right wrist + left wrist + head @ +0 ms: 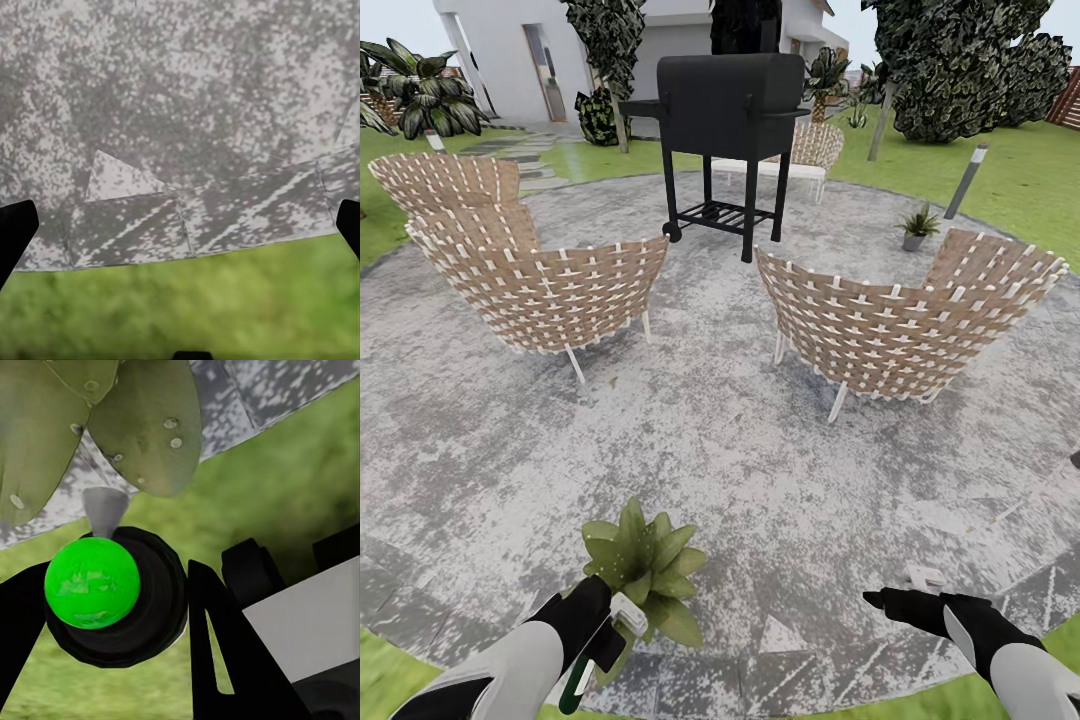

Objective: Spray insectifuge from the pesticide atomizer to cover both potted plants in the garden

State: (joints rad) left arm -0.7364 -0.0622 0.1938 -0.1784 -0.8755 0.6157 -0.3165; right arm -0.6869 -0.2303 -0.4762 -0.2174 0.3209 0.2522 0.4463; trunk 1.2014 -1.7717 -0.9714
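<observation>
The near potted plant (643,562) stands on the paved patio (720,440) at its front edge, and its leaves (142,427) carry droplets. My left gripper (603,628) is shut on the pesticide atomizer (627,613), right beside that plant. In the left wrist view the atomizer's dark nozzle head (154,607) shows a green dot and points at the leaves, with my left gripper (112,607) around it. A second potted plant (916,226) sits far back right. My right gripper (882,600) is open and empty over the patio edge; its fingers (15,229) stand wide apart.
Two woven chairs (540,275) (905,315) stand mid-patio, with a black grill (728,110) behind them. A grey bollard lamp (966,180) leans near the far plant. Lawn (180,307) borders the patio just below my grippers. A white house and trees lie beyond.
</observation>
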